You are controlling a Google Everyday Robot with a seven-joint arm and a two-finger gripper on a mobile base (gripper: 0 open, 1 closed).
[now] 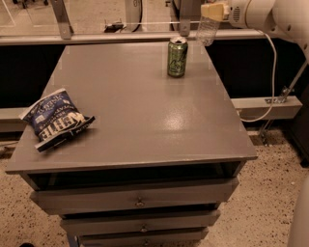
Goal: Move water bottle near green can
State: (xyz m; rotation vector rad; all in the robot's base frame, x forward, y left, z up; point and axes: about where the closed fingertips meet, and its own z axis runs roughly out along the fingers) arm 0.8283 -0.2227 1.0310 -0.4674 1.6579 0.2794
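The water bottle (207, 30) is gripped around its middle by the gripper (213, 11), whose jaws are clenched on it, and is suspended above the far right corner of the grey table (145, 111). The green can (177, 57) is seen upright on the table, just left of the bottle. A blue chip bag (54, 119) is laid near the left edge.

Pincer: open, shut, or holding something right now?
Pincer: closed on the water bottle, gripping its middle, up at the top right, just right of the green can.
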